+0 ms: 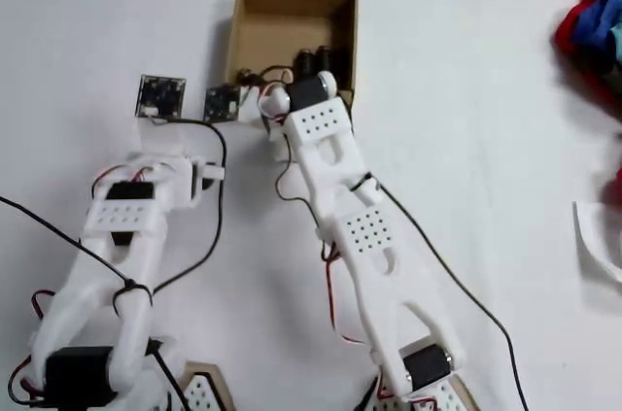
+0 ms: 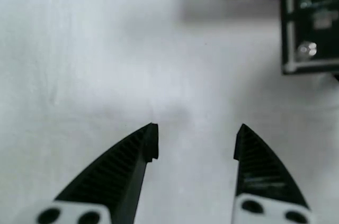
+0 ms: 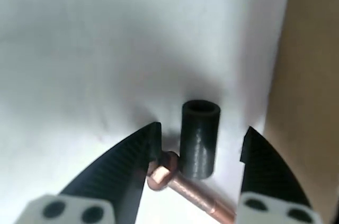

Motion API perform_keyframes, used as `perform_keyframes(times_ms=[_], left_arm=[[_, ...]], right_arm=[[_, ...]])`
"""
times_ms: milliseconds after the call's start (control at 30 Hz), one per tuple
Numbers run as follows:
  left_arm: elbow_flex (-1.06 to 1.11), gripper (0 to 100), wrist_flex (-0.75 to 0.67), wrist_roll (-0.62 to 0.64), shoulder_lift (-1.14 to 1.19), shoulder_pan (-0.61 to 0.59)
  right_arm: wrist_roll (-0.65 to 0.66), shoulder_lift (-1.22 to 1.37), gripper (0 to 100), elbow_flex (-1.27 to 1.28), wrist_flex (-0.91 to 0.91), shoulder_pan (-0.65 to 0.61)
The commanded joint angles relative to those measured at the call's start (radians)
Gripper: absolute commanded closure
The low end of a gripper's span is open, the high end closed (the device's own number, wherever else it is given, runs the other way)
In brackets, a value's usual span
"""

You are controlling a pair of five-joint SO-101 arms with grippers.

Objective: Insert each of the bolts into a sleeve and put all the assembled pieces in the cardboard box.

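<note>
While left gripper gapes empty, right gripper, spread wide, straddles one sleeve and one bolt.

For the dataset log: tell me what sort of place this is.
Likely a robotics lab bench: a white table with a cardboard box, a circuit board, and a sleeve beside a bolt.

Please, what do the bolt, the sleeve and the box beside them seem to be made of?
The bolt looks like metal with a copper-coloured, shiny finish: it shows bright glints. The sleeve looks like matte black plastic or rubber; its surface is dull, so I cannot tell which. The box looks like plain brown cardboard, matte.
</note>
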Motion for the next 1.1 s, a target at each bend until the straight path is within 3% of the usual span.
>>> perform_keyframes(times_ms=[0, 133, 300, 467, 733, 1067], left_arm=[[-0.002, 75, -0.017, -0.006, -0.04, -0.012], [-0.002, 75, -0.017, -0.006, -0.038, -0.012], [-0.002, 75, -0.015, -0.006, -0.04, -0.012], [-0.002, 75, -0.015, -0.006, -0.041, -0.012], [-0.002, 75, -0.014, -0.006, -0.041, -0.012], [-0.002, 75, -0.014, -0.006, -0.041, -0.012]], right_arm=[[-0.005, 0.008, 76.2, -0.012, -0.045, 0.001], [-0.005, 0.015, 79.7, -0.012, -0.038, 0.001], [-0.005, 0.01, 98.8, -0.012, -0.024, 0.001], [-0.02, 0.005, 97.8, -0.012, 0.041, -0.002], [-0.41, -0.104, 97.8, -0.012, 0.042, -0.021], [-0.598, -0.289, 97.9, -0.011, 0.044, -0.013]])
